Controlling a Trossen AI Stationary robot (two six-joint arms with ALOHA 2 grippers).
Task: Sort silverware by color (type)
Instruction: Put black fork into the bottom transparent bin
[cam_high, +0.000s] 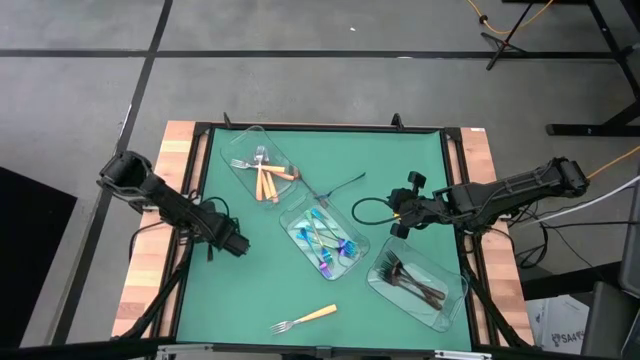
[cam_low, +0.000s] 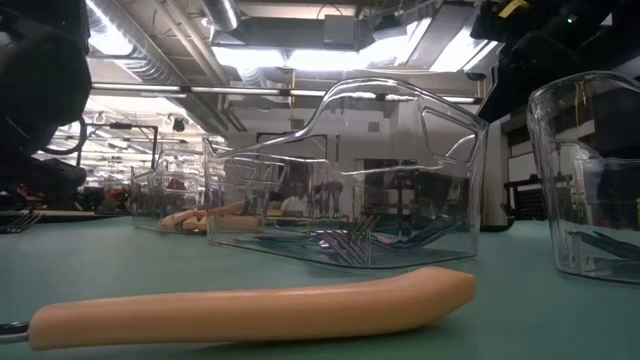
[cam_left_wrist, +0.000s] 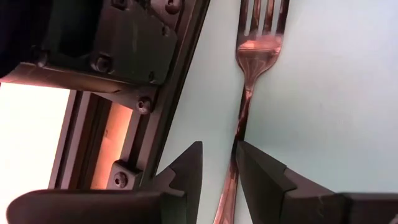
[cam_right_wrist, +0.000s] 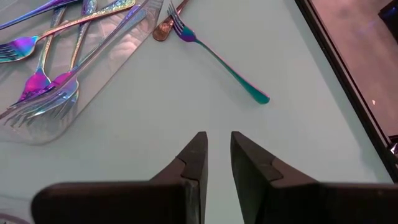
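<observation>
The only writing that shows is on a white box (cam_high: 553, 318) on the floor at the table's right, where letters beginning "PSA" can be read; the rest is cut off.

The green table mat (cam_high: 250, 290) is framed in black rails with pale wooden strips along both sides, and grey floor with dark seams surrounds it. From table height, the room behind shows ceiling lights, ducts and benches.

Three clear plastic rectangular trays lie in a diagonal row. The far-left tray (cam_high: 243, 147) holds the orange-handled forks with silver heads (cam_high: 266, 176). The middle tray (cam_high: 300, 215) holds the iridescent blue-purple utensils (cam_high: 328, 240). The near-right tray (cam_high: 452, 300) holds the dark grey-black metal forks (cam_high: 410, 279). One more orange-handled fork (cam_high: 305, 319) lies loose on the mat at the near edge, and an iridescent blue-purple fork (cam_right_wrist: 214, 55) lies loose just beyond the middle tray.

The left gripper (cam_high: 237, 245) is low at the mat's left edge, its fingers (cam_left_wrist: 189, 171) parted above the handle of a dark metal fork (cam_left_wrist: 256, 56) that lies along the black rail. The right gripper (cam_high: 396, 213) hangs over bare mat right of the middle tray, its fingers (cam_right_wrist: 196, 155) slightly parted with nothing between them.
</observation>
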